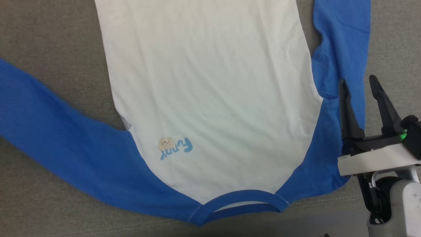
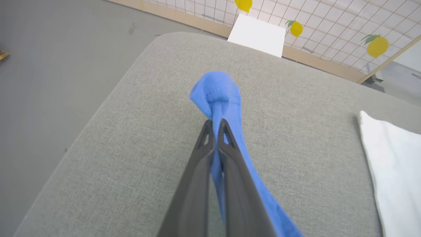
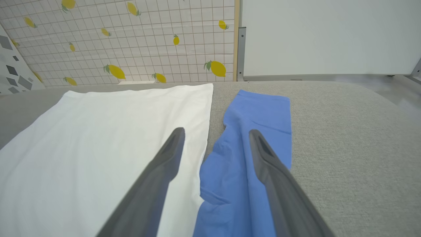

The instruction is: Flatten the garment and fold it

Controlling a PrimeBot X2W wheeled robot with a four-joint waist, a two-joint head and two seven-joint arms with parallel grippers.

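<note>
The garment [image 1: 210, 98] lies spread on the grey cushion, white body up, blue collar band [image 1: 236, 204] nearest me and a small bear print on the chest. Its left blue sleeve [image 1: 56, 131] stretches out to the left edge of the head view. In the left wrist view my left gripper [image 2: 215, 123] is shut on that sleeve's cuff [image 2: 217, 92], which bunches up past the fingertips. My right gripper [image 1: 360, 84] stands open above the right blue sleeve [image 1: 342, 49], which lies alongside the white body [image 3: 108, 141]; in the right wrist view the sleeve [image 3: 253, 131] shows between its fingers.
The grey cushion [image 2: 131, 148] ends in a rounded corner at the far left, with grey floor [image 2: 49, 65] beyond. A grid wall with lemon prints [image 3: 131, 42] and a white panel [image 3: 329, 36] stand behind the cushion. A white box [image 2: 258, 34] sits past its far edge.
</note>
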